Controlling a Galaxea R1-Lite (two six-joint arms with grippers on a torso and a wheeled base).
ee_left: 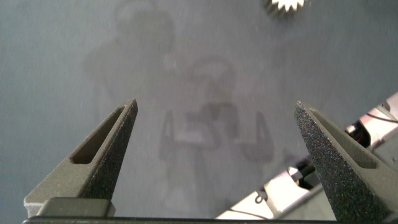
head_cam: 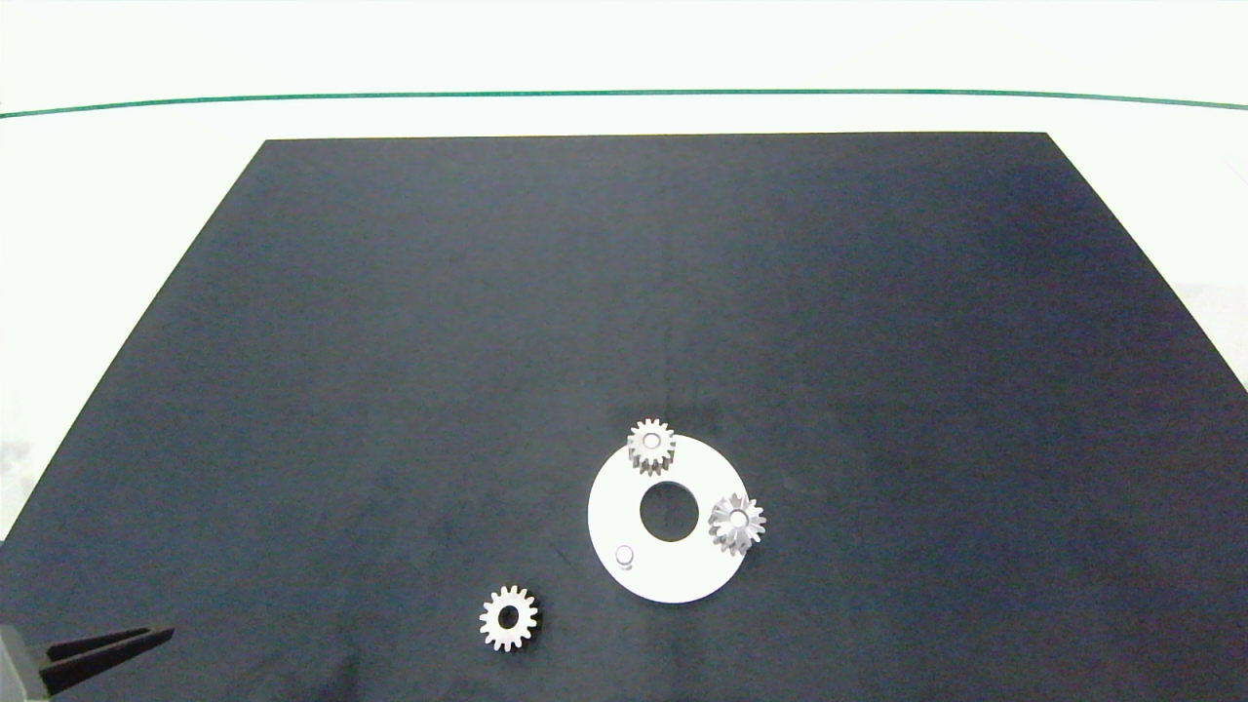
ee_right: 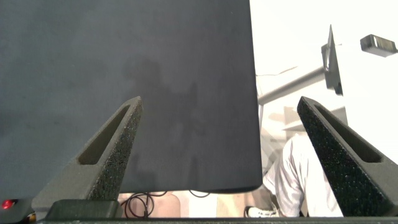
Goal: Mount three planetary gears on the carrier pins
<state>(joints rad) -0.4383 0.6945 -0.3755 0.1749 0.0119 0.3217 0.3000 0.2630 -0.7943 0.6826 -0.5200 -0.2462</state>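
Sitting on a dark, matte cloth over the pale desk (head_cam: 146, 195), the flat white disc (head_cam: 614, 507) with its big round hole carried two toothed metal gears on pins, one at its far rim (head_cam: 651, 446), one at its right rim (head_cam: 737, 523). One short bare pin (head_cam: 625, 556) stood upright. A third gear (head_cam: 508, 617) lay flat nearby on the cloth. The left tool (ee_left: 214, 134), mostly cut off at the head view's corner, had its rough grey fingers apart; so did the right tool (ee_right: 217, 127), near the cloth's edge.
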